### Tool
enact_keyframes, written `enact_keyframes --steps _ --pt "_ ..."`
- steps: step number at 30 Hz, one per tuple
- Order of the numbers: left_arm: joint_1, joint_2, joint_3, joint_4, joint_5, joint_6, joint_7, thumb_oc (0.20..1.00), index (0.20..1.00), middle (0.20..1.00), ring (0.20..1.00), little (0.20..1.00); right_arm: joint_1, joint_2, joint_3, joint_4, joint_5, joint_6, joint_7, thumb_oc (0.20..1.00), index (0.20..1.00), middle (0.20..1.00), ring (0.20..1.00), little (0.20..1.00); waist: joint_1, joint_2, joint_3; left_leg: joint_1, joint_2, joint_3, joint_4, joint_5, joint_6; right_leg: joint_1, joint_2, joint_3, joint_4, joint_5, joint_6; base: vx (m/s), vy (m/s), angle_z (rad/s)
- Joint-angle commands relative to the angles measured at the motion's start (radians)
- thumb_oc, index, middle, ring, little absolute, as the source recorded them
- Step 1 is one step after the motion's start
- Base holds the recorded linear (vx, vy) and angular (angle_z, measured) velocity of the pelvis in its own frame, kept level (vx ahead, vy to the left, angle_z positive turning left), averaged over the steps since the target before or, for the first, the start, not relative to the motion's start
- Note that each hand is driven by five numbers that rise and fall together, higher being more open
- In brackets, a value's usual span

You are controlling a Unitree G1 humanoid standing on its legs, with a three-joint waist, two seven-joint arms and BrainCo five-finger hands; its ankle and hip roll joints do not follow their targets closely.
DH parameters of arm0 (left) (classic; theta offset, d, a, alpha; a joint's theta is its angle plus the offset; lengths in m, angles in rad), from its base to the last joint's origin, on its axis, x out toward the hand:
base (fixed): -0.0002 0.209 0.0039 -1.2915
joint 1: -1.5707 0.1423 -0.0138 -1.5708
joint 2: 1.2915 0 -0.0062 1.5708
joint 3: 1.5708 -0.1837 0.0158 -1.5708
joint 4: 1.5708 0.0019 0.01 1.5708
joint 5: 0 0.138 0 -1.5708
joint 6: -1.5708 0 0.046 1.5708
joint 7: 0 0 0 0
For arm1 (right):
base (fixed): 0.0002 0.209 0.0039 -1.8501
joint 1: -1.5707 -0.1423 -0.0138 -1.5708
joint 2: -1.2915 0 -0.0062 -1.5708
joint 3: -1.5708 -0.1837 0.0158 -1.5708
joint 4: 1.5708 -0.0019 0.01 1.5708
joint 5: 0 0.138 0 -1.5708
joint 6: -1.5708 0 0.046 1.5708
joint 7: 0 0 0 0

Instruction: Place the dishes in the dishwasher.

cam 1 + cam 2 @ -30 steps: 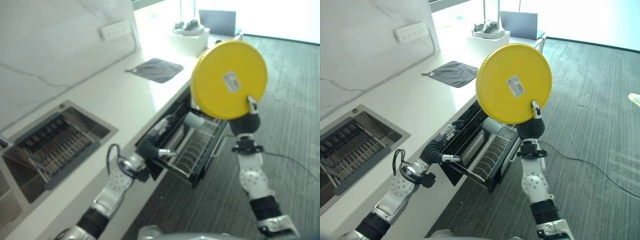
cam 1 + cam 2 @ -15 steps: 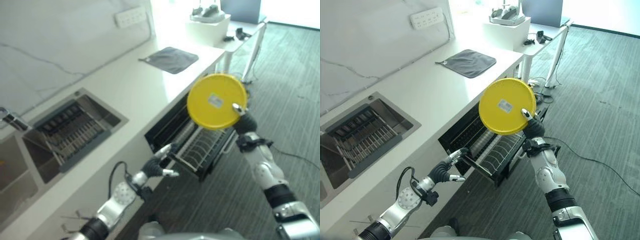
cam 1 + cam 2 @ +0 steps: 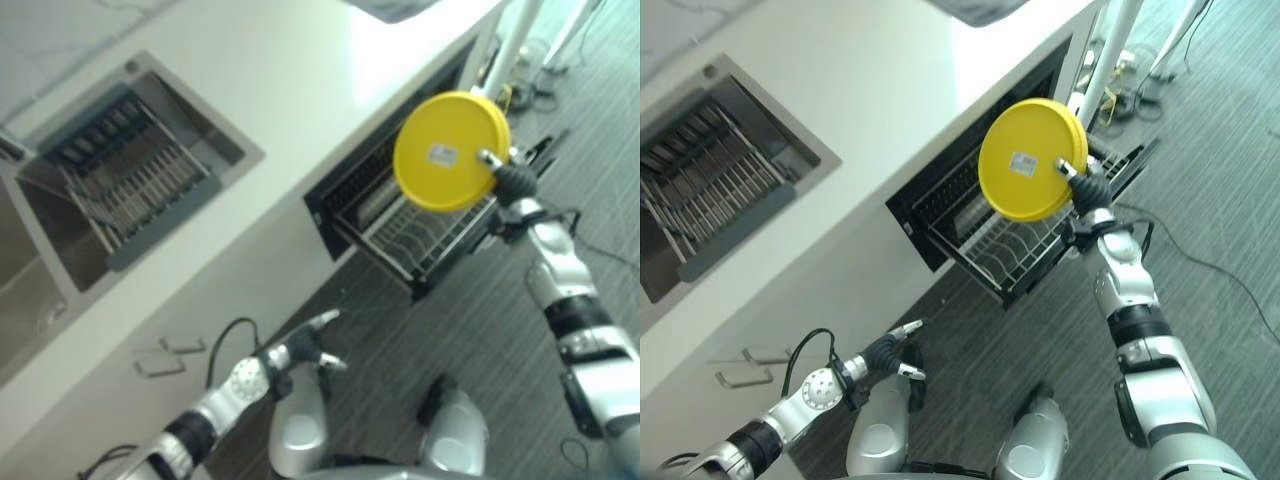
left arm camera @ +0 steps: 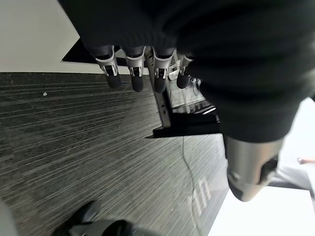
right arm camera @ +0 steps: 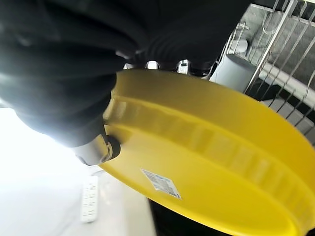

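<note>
White worktop (image 3: 300, 90), one wire dishwasher rack (image 3: 1010, 255) open; right robot hand (image 3: 1087, 183) pinching one round yellow plate (image 3: 1030, 160), left robot hand (image 3: 892, 352) hanging with fingers spread.

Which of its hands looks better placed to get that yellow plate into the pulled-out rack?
The right hand. It already grips the yellow plate by its rim, holding it directly above the wire rack of the open dishwasher. The left hand hangs open low over the floor, away from the rack and holding nothing.

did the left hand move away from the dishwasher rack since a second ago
Yes. A second ago the left hand was at the front edge of the pulled-out dishwasher rack; now it hangs open well below it, over the floor, clear of the rack.
</note>
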Motion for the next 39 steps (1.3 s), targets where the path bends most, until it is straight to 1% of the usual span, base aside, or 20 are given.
enact_keyframes --steps 1,4,6,10,11,12,13,15,18,20,23,25,26,29,31,33,34,36,38,39 --pt "0.035 -0.016 -0.036 -0.042 0.062 -0.06 0.063 1.0 1.0 1.0 1.0 1.0 -0.066 -0.012 -0.002 -0.023 -0.046 -0.117 0.005 0.2 0.2 0.2 0.2 0.2 0.021 0.003 -0.074 0.055 0.066 -0.059 0.035 -0.083 -0.029 0.007 -0.005 0.004 0.011 0.039 0.006 -0.08 0.013 0.0" --pt "-0.014 -0.03 -0.063 -0.011 0.084 -0.063 0.107 1.0 1.0 1.0 1.0 1.0 -0.163 -0.014 0.057 0.057 -0.134 -0.138 -0.037 0.2 0.2 0.2 0.2 0.2 0.027 0.013 -0.039 0.003 0.06 -0.08 0.062 -0.084 -0.025 -0.053 -0.011 0.026 0.051 0.029 0.011 -0.07 0.014 -0.08" --pt "-0.035 -0.028 -0.07 -0.013 0.081 -0.054 0.118 1.0 1.0 1.0 1.0 1.0 -0.21 -0.025 0.086 0.087 -0.192 -0.131 -0.066 0.2 0.2 0.2 0.2 0.2 0.031 0.018 -0.023 -0.025 0.054 -0.09 0.078 -0.085 -0.023 -0.084 -0.014 0.036 0.074 0.024 0.01 -0.06 0.016 -0.04" --pt "-0.044 -0.018 -0.077 -0.005 0.093 -0.054 0.106 1.0 1.0 1.0 1.0 1.0 -0.281 -0.05 0.149 0.123 -0.342 -0.111 -0.092 0.2 0.2 0.2 0.2 0.2 0.039 0.022 -0.005 -0.071 0.048 -0.11 0.111 -0.093 -0.022 -0.132 -0.019 0.049 0.115 0.014 0.011 -0.02 0.013 0.01" --pt "-0.049 -0.01 -0.082 -0.013 0.088 -0.044 0.096 1.0 1.0 1.0 1.0 1.0 -0.286 -0.056 0.176 0.11 -0.367 -0.106 -0.098 0.2 0.2 0.2 0.2 0.2 0.039 0.021 -0.004 -0.079 0.045 -0.114 0.113 -0.094 -0.023 -0.14 -0.017 0.052 0.117 0.013 0.012 -0.01 0.015 0.06" --pt "-0.053 -0.009 -0.094 -0.024 0.088 -0.03 0.095 1.0 1.0 1.0 1.0 1.0 -0.298 -0.053 0.214 0.119 -0.4 -0.109 -0.134 0.2 0.2 0.2 0.2 0.2 0.044 0.02 -0.004 -0.088 0.042 -0.118 0.117 -0.096 -0.021 -0.148 -0.019 0.053 0.122 0.009 0.011 -0.03 0.016 0.06" --pt "-0.06 -0.012 -0.111 -0.014 0.092 -0.026 0.105 1.0 1.0 1.0 1.0 1.0 -0.334 -0.053 0.27 0.165 -0.451 -0.136 -0.166 0.2 0.2 0.2 0.2 0.2 0.051 0.022 -0.004 -0.106 0.041 -0.124 0.127 -0.101 -0.016 -0.163 -0.02 0.055 0.131 0.005 0.009 -0.04 0.015 0.06" --pt "-0.063 -0.017 -0.118 0.005 0.099 -0.034 0.117 1.0 1.0 1.0 1.0 1.0 -0.367 -0.052 0.306 0.198 -0.495 -0.147 -0.186 0.2 0.2 0.2 0.2 0.2 0.057 0.024 -0.004 -0.118 0.043 -0.128 0.132 -0.103 -0.013 -0.174 -0.021 0.052 0.139 0.003 0.009 -0.04 -0.002 0.03" --pt "-0.067 -0.001 -0.137 0.067 0.135 -0.057 0.169 1.0 1.0 1.0 1.0 1.0 -0.472 -0.068 0.413 0.252 -0.736 -0.125 -0.281 0.2 0.2 0.2 0.2 0.2 0.08 0.019 -0.004 -0.161 0.044 -0.143 0.149 -0.105 -0.008 -0.205 -0.028 0.042 0.158 0.004 0.011 -0.04 -0.005 0.05" --pt "-0.065 0.002 -0.144 0.084 0.164 -0.05 0.2 1.0 1.0 1.0 1.0 1.0 -0.512 -0.08 0.472 0.256 -0.838 -0.112 -0.33 0.2 0.2 0.2 0.2 0.2 0.087 0.017 -0.004 -0.175 0.045 -0.147 0.15 -0.104 -0.007 -0.215 -0.03 0.038 0.158 0.007 0.012 -0.04 0.008 0.09" --pt "-0.069 0.012 -0.159 0.117 0.204 -0.034 0.232 1.0 1.0 1.0 1.0 1.0 -0.574 -0.088 0.569 0.275 -0.967 -0.063 -0.407 0.2 0.2 0.2 0.2 0.2 0.1 0.012 -0.004 -0.2 0.049 -0.155 0.153 -0.1 -0.004 -0.231 -0.031 0.032 0.161 0.011 0.016 -0.03 -0.001 0.05" --pt "-0.072 0.013 -0.169 0.142 0.222 -0.034 0.247 1.0 1.0 1.0 1.0 1.0 -0.605 -0.084 0.614 0.296 -1.009 -0.026 -0.467 0.2 0.2 0.2 0.2 0.2 0.107 0.01 -0.004 -0.215 0.053 -0.158 0.155 -0.098 -0.002 -0.239 -0.031 0.026 0.164 0.012 0.017 -0.03 -0.013 0.06" --pt "-0.076 0.014 -0.177 0.156 0.236 -0.028 0.266 1.0 1.0 1.0 1.0 1.0 -0.631 -0.075 0.649 0.322 -1.073 0.013 -0.537 0.2 0.2 0.2 0.2 0.2 0.114 0.01 -0.004 -0.232 0.056 -0.161 0.156 -0.097 0.001 -0.249 -0.03 0.022 0.166 0.012 0.017 -0.03 -0.006 0.08" --pt "-0.075 0.013 -0.185 0.173 0.262 -0.019 0.307 1.0 1.0 1.0 1.0 1.0 -0.651 -0.075 0.685 0.355 -1.169 0.067 -0.641 0.2 0.2 0.2 0.2 0.2 0.123 0.012 -0.004 -0.25 0.051 -0.167 0.154 -0.096 0.006 -0.259 -0.028 0.019 0.166 0.013 0.018 -0.03 -0.009 0.1" --pt "-0.069 0.023 -0.194 0.18 0.287 -0.019 0.353 1.0 1.0 1.0 1.0 1.0 -0.654 -0.083 0.72 0.388 -1.223 0.12 -0.712 0.2 0.2 0.2 0.2 0.2 0.132 0.019 -0.004 -0.276 0.044 -0.177 0.157 -0.094 0.012 -0.276 -0.028 0.017 0.178 0.01 0.019 -0.01 -0.004 0.02" --pt "-0.065 0.025 -0.195 0.193 0.266 -0.035 0.378 1.0 1.0 1.0 1.0 1.0 -0.667 -0.076 0.729 0.423 -1.239 0.13 -0.733 0.2 0.2 0.2 0.2 0.2 0.137 0.024 -0.004 -0.289 0.043 -0.179 0.161 -0.094 0.014 -0.284 -0.029 0.018 0.183 0.006 0.017 -0.02 0.02 0.05" --pt "-0.064 0.021 -0.19 0.196 0.266 -0.042 0.395 1.0 1.0 1.0 1.0 1.0 -0.67 -0.071 0.735 0.445 -1.268 0.143 -0.77 0.2 0.2 0.2 0.2 0.2 0.141 0.026 -0.004 -0.297 0.041 -0.178 0.162 -0.094 0.016 -0.288 -0.029 0.016 0.184 0.005 0.015 -0.04 0.015 0.05" --pt "-0.058 0.022 -0.185 0.19 0.281 -0.045 0.426 1.0 1.0 1.0 1.0 1.0 -0.665 -0.066 0.734 0.449 -1.292 0.165 -0.804 0.2 0.2 0.2 0.2 0.2 0.146 0.029 -0.004 -0.314 0.039 -0.18 0.166 -0.094 0.017 -0.299 -0.029 0.014 0.187 0.005 0.015 -0.03 0.007 0.02" --pt "-0.055 0.018 -0.18 0.17 0.281 -0.032 0.46 1.0 1.0 1.0 1.0 1.0 -0.63 -0.066 0.727 0.452 -1.319 0.223 -0.897 0.2 0.2 0.2 0.2 0.2 0.151 0.036 -0.004 -0.331 0.033 -0.185 0.162 -0.088 0.021 -0.312 -0.031 0.007 0.184 0.014 0.019 0.0 0.0 0.0" --pt "-0.057 0.018 -0.182 0.171 0.282 -0.032 0.464 1.0 1.0 1.0 1.0 1.0 -0.63 -0.065 0.727 0.452 -1.317 0.229 -0.902 0.2 0.2 0.2 0.2 0.2 0.152 0.036 -0.004 -0.332 0.031 -0.186 0.163 -0.089 0.022 -0.312 -0.031 0.007 0.184 0.013 0.018 0.0 0.039 0.01"
